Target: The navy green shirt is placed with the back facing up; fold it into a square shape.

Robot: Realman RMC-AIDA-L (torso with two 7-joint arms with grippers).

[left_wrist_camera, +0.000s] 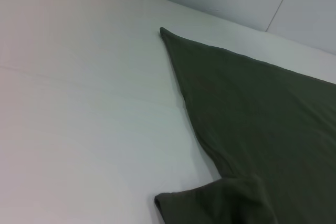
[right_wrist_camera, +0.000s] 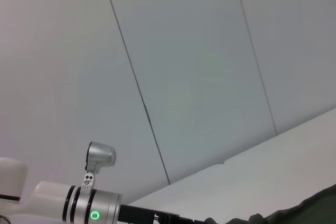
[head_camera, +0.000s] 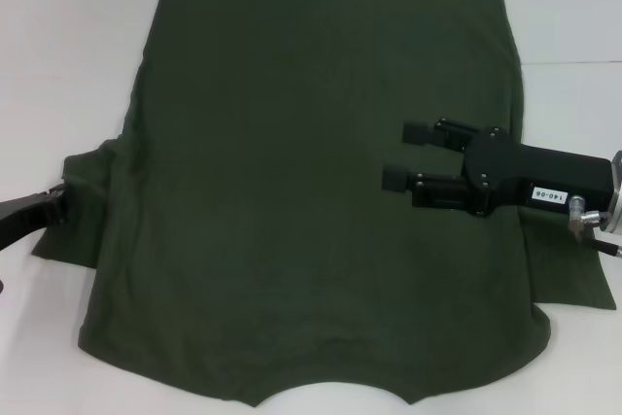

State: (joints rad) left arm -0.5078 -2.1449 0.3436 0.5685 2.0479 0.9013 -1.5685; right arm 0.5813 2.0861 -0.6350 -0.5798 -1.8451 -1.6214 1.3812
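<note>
Right now the navy green shirt (head_camera: pixel 311 201) lies spread flat on the white table (head_camera: pixel 58 26), plain side up, collar notch at the near edge and hem at the far edge. No lettering shows, so the back does seem to be up. The right sleeve and the left sleeve (head_camera: pixel 83 206) both poke out past the body.

The right gripper (head_camera: pixel 403 155) hovers over the cloth on its own side, fingers pointing inward across the shirt. Its jaws stand open with nothing between them, and dark fabric lies beneath and ahead of the fingertips.

The left gripper (head_camera: pixel 53 206) sits at the edge of the left sleeve, mostly out of view, with its jaws closed on the cloth. The left wrist view shows only the sleeve's lip bunched close by and the long side edge of the shirt running away to a far corner.

To my eye the step in hand is the left side fold. It would go best if the left jaws held both layers of the sleeve edge, deep enough not to slip, then carried it low and level toward the right gripper's fingertips. Lifting high would likely drag the whole shirt. The right gripper could press the cloth beneath its jaws to anchor it, then clear away before the fold lands.
</note>
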